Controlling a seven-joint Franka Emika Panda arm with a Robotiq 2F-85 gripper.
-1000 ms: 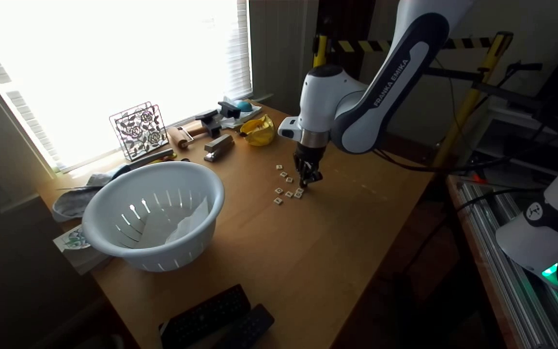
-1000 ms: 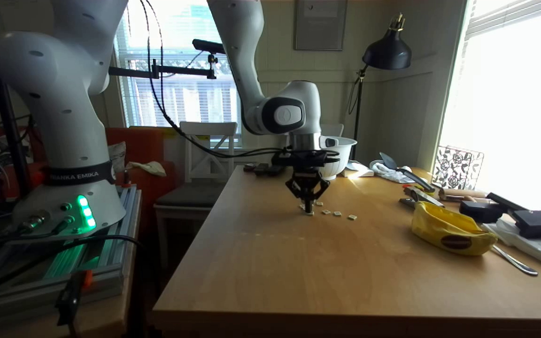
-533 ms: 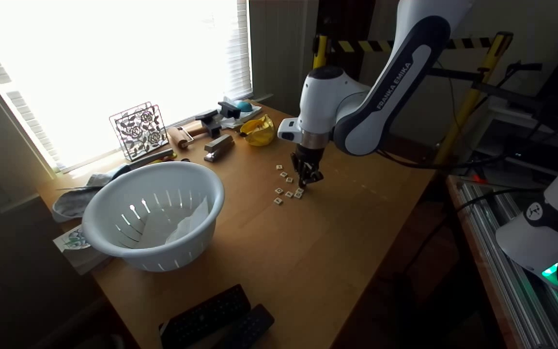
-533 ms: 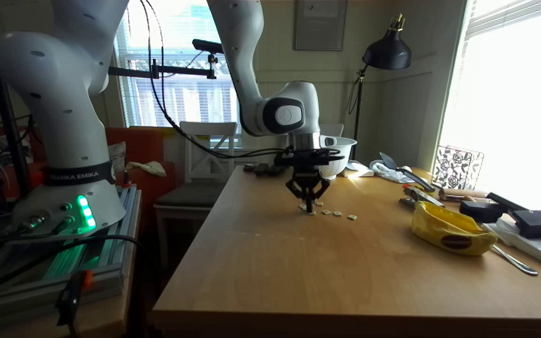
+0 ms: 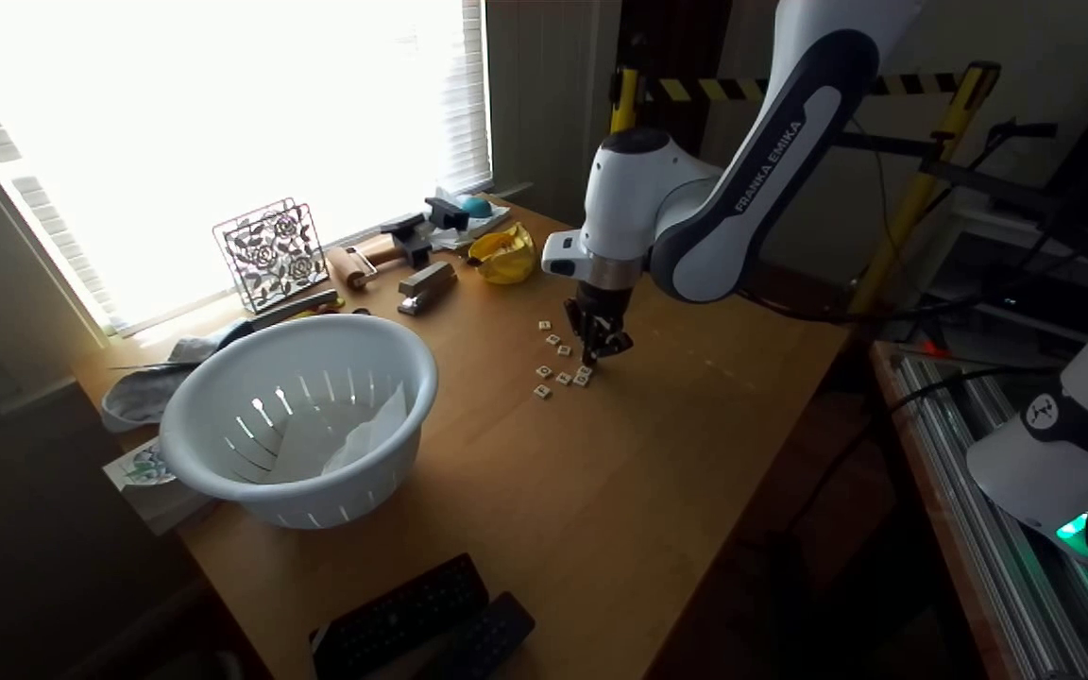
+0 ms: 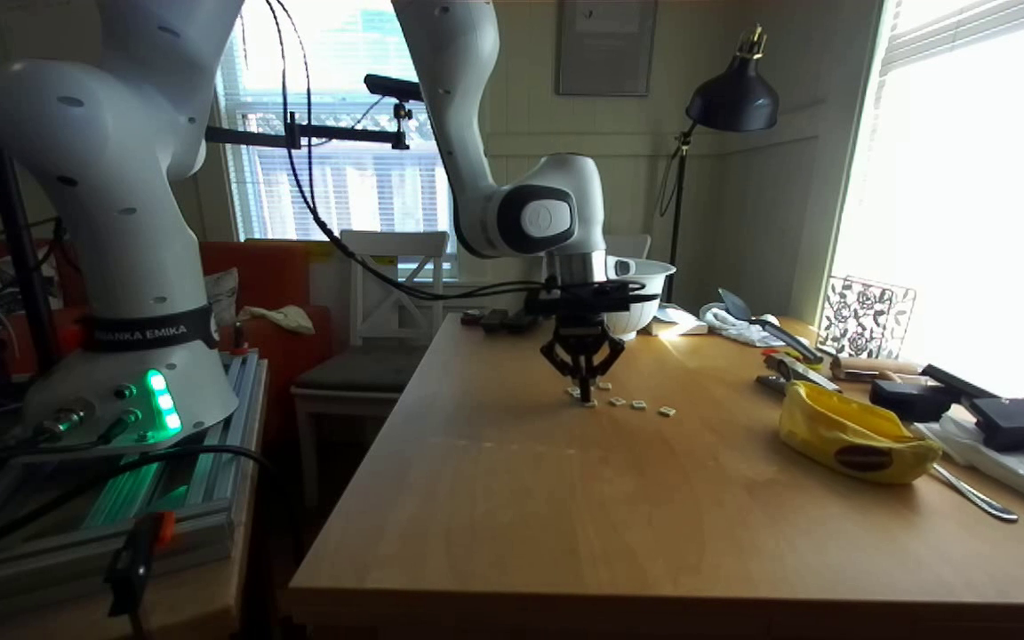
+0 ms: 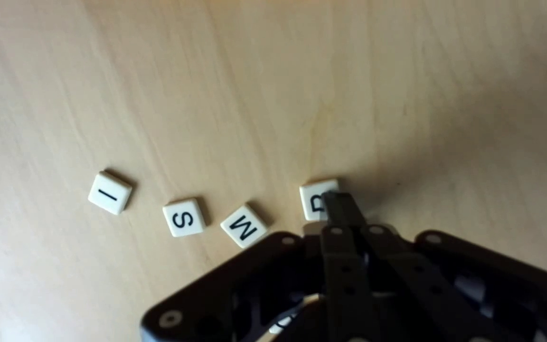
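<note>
Your gripper (image 7: 347, 204) points down w/ its jaws fully together, & it's got hold of nothing. The fingertips (image 7: 340, 211) cover the edge of a white letter tile (image 7: 311, 197), hiding part of its letter; can't tell from here if you're actually touching it. That tile lies flat, face up, on the wooden table (image 6: 654, 516). Going L from it in the wrist view, you've got the M tile (image 7: 244, 225) first, then the S tile (image 7: 184, 217), then the I tile (image 7: 110, 192), none of them touching. Another tile (image 7: 281, 325) is mostly hidden under the gripper. In an exterior view you'll see more tiles (image 5: 543, 372) scattered close by, letters too small to read for sure.

Farther out, in both exterior views, you've got a yellow banana-shaped pouch (image 6: 832, 444) well apart from the tiles, & a white slotted colander (image 5: 355, 491). Toward the window (image 5: 223, 113) there's a stapler (image 5: 427, 286), a rolling pin (image 5: 348, 269) & a rose-pattern metal holder (image 5: 262, 257) standing upright. What look like 2 dark remotes (image 5: 398, 619) lie nr the colander. Bkgd: black lamp (image 6: 734, 96), white chair (image 6: 395, 242).
</note>
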